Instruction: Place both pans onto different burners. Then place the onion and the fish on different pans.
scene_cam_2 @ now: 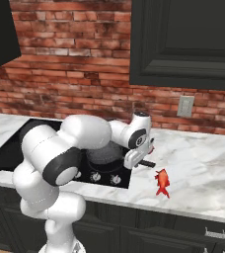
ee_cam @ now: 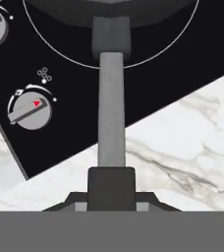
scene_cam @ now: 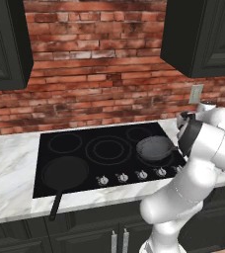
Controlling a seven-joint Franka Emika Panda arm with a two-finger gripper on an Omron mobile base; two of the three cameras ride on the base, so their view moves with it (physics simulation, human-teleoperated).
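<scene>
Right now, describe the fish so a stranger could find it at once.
Start at the black cooktop and move right onto the marble counter. The fish lies there near the front edge, beyond the small pan. It is the only orange-red thing on the white stone, slender with a forked tail.

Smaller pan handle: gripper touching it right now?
Touching. Hand view: the gripper is shut on the smaller pan's handle, which runs straight down between its tips.

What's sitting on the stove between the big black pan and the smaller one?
No objects. In the left base view, only bare black glass with a large ring-marked burner separates the big pan from the small pan, plus the knobs along the front edge.
</scene>
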